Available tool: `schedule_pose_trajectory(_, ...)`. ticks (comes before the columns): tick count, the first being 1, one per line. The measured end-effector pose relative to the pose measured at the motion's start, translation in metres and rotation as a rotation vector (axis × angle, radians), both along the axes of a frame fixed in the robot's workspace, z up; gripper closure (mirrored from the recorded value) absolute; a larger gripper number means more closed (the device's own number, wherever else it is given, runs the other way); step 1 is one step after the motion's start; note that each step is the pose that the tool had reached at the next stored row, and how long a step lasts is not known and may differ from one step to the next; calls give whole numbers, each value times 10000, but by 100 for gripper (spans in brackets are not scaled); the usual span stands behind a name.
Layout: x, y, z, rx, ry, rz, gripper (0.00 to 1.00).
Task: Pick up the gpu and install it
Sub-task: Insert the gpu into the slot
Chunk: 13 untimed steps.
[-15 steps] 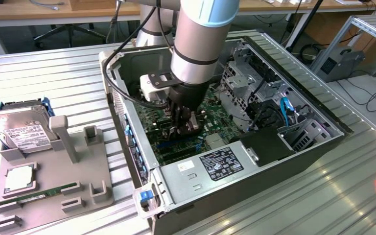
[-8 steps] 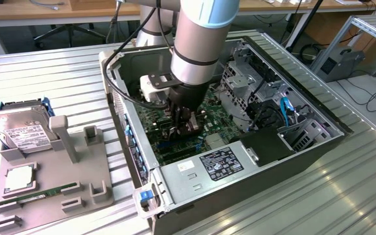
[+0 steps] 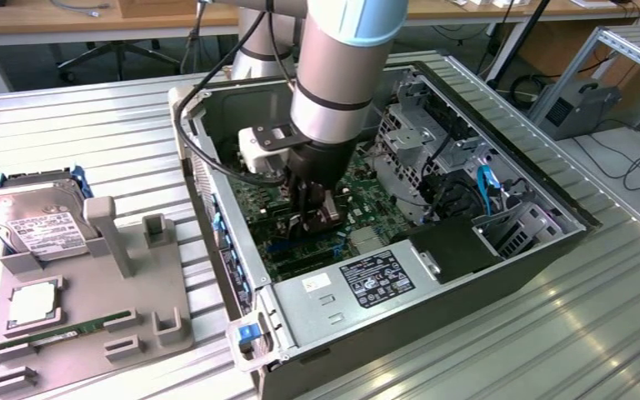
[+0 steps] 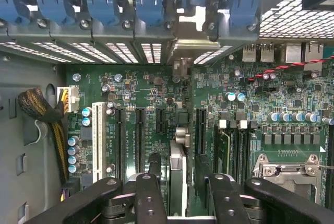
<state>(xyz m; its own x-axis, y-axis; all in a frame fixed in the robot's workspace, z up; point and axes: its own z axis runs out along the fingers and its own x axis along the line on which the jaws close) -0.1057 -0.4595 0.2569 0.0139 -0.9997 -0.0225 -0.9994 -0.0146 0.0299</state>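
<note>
Can't really see the gpu (image 4: 177, 172) past its top edge, lower end cut off behind the end effector (image 4: 180, 200). Motherboard (image 3: 353, 196) partly blocked by the arm (image 3: 337, 75). Hard drive (image 3: 33, 221) label too tiny to read.

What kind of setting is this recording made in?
Likely a robotics lab or workshop. A robot arm reaches into an open computer case on a ribbed metal table, a grey holder beside it carries a hard drive, and desks with cables stand behind.
</note>
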Motion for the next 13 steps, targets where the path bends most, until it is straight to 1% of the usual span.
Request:
schedule_pose_trajectory(3,-1,11,102,0,-5,-1,60)
schedule_pose_trajectory(8,0,41,287,0,-8,0,60)
schedule_pose_trajectory(10,0,54,315,2,-9,0,60)
schedule_pose_trajectory(13,8,59,324,2,-4,11,62)
